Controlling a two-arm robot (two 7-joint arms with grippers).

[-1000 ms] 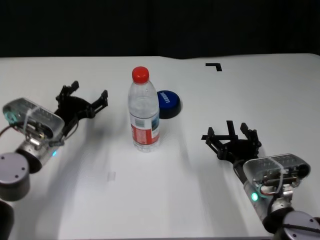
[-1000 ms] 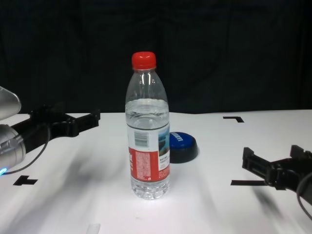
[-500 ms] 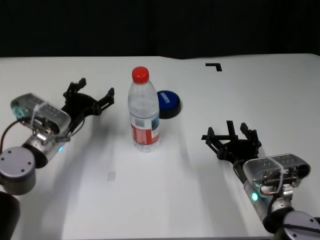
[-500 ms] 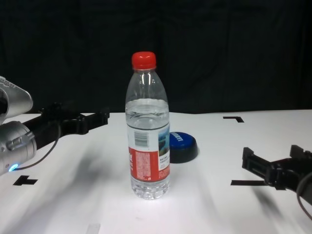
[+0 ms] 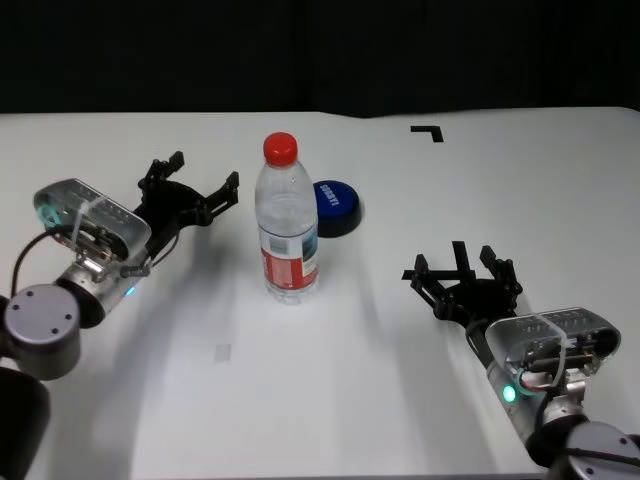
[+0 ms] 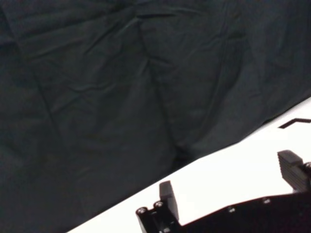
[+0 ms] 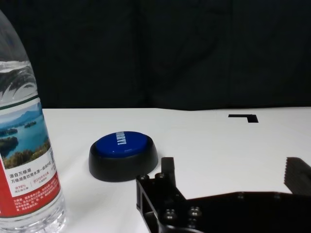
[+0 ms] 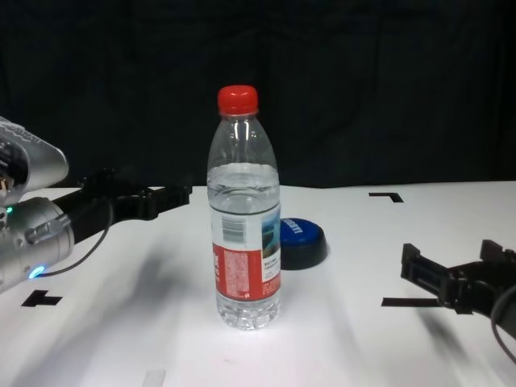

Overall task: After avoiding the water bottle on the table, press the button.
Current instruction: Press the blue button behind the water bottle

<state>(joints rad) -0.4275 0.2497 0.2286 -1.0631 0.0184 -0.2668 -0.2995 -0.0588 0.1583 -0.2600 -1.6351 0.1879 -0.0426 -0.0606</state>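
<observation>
Bottle (image 5: pixel 288 222) stands upright mid-surface (image 5: pixel 330 390), button (image 5: pixel 336 207) just behind it. Left tool (image 5: pixel 190 190), spread wide and empty, hovers beside the bottle; next it should skirt behind. Right tool (image 5: pixel 464 273) idles wide.

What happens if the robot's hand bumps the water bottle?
The water bottle would probably tip: it stands tall and narrow. It looks nearly full, so likely heavy. Tipped, its round body might roll toward the button.

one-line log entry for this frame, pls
left gripper: open, left of water bottle | right gripper: open, parked near right | button: behind bottle, unpressed | table
</observation>
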